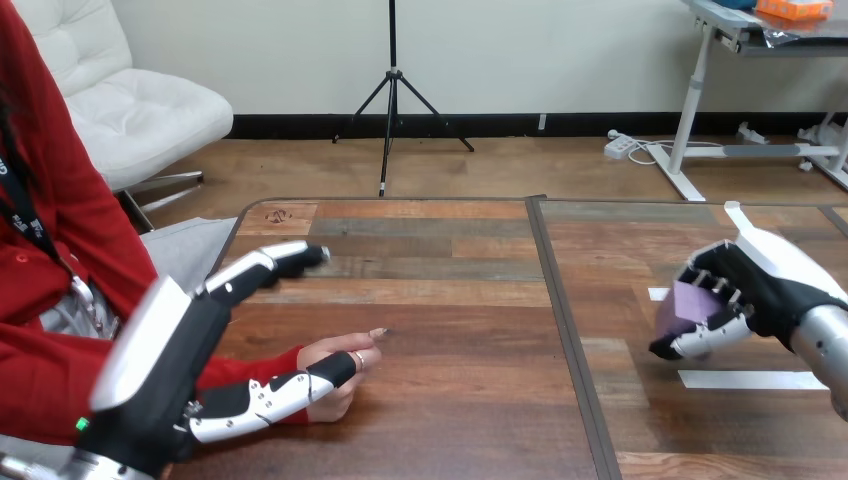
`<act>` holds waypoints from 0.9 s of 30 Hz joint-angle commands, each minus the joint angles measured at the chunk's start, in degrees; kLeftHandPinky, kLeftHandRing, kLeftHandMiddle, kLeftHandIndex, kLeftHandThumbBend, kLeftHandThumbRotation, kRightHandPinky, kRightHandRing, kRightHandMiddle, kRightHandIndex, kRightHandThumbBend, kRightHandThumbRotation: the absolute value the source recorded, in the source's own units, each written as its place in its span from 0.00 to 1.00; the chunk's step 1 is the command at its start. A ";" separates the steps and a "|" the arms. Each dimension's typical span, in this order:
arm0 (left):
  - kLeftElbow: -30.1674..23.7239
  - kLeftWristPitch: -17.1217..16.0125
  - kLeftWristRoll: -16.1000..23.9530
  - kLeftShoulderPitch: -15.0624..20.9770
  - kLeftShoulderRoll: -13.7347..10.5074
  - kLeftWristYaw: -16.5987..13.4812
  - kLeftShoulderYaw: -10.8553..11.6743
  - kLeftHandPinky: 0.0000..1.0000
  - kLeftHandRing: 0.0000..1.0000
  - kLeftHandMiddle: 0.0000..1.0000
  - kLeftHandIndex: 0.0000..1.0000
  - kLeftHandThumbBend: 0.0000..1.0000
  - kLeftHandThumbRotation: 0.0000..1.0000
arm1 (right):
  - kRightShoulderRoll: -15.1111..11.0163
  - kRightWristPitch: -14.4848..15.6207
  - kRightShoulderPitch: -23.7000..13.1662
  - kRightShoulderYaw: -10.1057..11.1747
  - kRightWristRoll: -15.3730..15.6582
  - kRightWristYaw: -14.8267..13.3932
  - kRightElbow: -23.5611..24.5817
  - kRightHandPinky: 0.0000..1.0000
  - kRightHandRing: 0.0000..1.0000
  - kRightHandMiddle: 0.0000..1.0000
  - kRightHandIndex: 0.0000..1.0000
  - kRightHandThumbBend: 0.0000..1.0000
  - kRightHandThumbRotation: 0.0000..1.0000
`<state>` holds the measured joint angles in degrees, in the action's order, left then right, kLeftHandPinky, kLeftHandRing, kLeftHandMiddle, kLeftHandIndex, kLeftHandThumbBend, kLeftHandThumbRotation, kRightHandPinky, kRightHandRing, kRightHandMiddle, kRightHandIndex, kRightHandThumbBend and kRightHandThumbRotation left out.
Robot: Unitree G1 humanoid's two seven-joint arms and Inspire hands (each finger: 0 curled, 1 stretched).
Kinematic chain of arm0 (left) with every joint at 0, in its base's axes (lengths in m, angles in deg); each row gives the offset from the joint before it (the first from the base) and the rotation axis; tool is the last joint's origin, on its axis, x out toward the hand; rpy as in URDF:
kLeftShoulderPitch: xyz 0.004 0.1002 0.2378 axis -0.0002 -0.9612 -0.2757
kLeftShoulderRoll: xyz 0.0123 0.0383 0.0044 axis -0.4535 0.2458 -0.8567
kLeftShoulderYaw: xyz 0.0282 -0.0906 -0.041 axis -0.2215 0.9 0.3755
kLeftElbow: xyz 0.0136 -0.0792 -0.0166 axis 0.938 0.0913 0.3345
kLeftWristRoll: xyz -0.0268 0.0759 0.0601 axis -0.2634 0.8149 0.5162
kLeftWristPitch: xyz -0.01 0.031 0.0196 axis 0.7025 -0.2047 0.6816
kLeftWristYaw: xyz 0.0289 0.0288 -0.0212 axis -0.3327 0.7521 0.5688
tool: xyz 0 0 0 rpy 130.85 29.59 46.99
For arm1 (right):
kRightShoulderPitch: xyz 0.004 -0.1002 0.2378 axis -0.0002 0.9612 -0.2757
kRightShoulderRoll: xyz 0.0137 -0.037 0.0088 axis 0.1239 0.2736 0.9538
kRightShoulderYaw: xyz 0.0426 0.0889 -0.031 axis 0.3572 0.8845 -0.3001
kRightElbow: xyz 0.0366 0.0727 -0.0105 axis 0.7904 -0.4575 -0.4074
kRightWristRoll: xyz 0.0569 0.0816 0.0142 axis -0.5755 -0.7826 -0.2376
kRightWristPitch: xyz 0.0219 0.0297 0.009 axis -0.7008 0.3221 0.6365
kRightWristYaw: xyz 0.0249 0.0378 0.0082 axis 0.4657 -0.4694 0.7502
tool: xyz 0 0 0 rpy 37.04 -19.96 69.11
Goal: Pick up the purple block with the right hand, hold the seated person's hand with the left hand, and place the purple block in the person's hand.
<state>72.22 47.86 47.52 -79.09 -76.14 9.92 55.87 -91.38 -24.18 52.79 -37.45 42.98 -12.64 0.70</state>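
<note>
Your left hand comes in at the table's near left corner, by the rounded left edge. Its fingers reach straight toward the far side, spread wide from the thumb. The thumb passes over the red sleeve at the wrist, and its tip overlaps the person's hand in view. Nothing is curled round that hand, and you cannot tell whether the thumb presses on it. The person's hand rests on the wood, its fingers loosely bent.

Near the far left corner of the table sits a small dark mark, too small to read.

From the person's hand a broad stretch of planks runs right to the dark seam that crosses the table from its far edge to its near edge. Your two hands are well apart, one on each side of that seam.

Right of the seam, your right hand has its fingers curled closed round the purple block, gripping it near the table's right edge. You cannot tell whether the block is clear of the wood. A short bit of white tape shows just left of the block, and a longer white tape strip lies nearer you. Neither carries any writing.
</note>
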 commanded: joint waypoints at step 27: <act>-1.80 3.58 15.45 3.65 -6.20 -7.94 -1.21 0.74 0.79 0.81 0.81 0.87 0.39 | -1.59 3.64 2.05 4.03 -0.90 1.14 16.85 0.39 0.43 0.49 0.51 0.68 0.00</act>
<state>69.61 51.11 61.56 -78.82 -80.34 3.85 55.56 -91.59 -20.80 56.61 -35.14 42.98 -11.74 13.81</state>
